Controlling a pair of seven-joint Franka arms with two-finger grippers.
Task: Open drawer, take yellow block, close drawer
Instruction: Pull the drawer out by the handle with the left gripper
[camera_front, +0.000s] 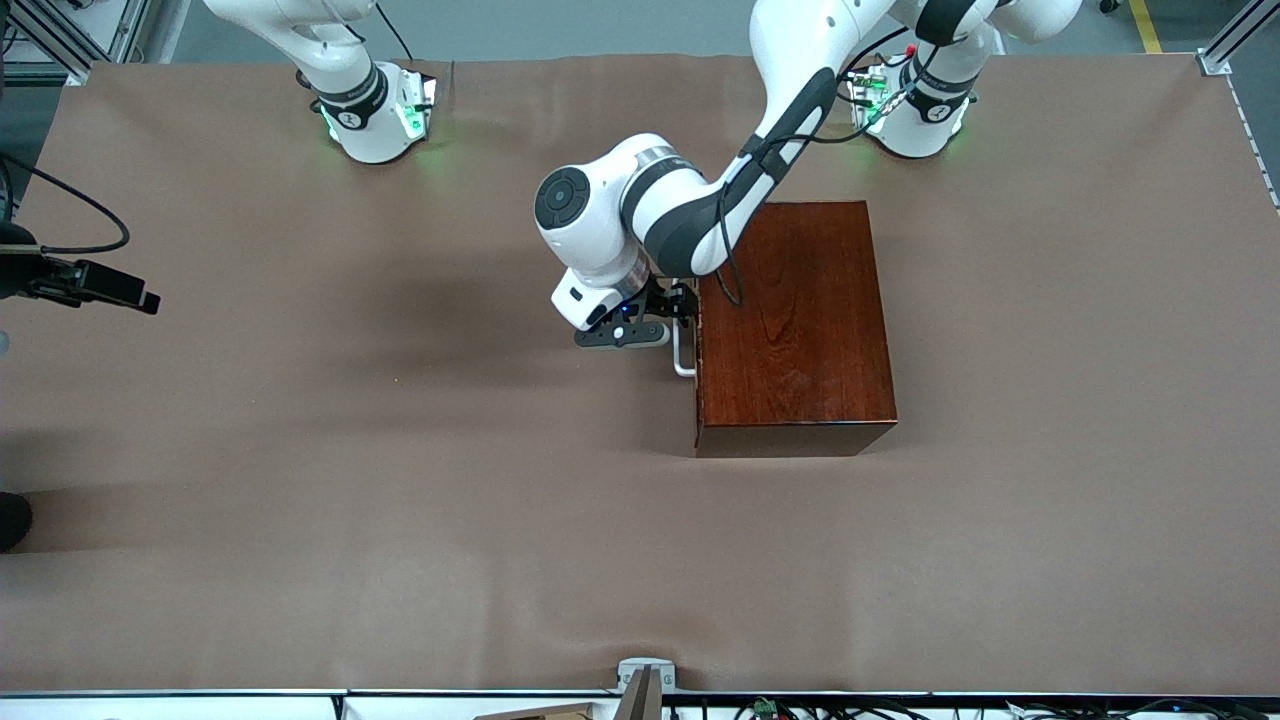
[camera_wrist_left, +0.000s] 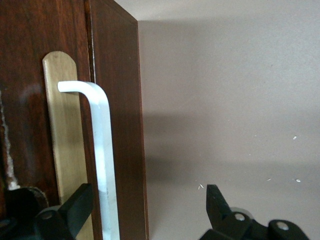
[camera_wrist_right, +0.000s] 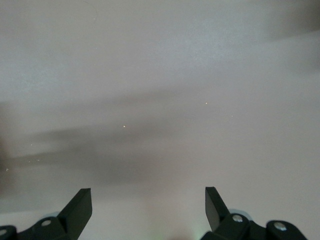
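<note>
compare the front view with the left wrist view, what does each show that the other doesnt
Only the front view shows the glossy reddish-brown wooden box's top, both arm bases and the whole brown table; the right arm waits, its claw at the left edge of this view.

Only the left wrist view shows the pale wooden strip under the handle, and the left claw open, one finger beside the bar and the other finger apart over the table.

Both show the white U-shaped bar handle on the dark drawer front, drawer shut. No yellow block in either.
</note>
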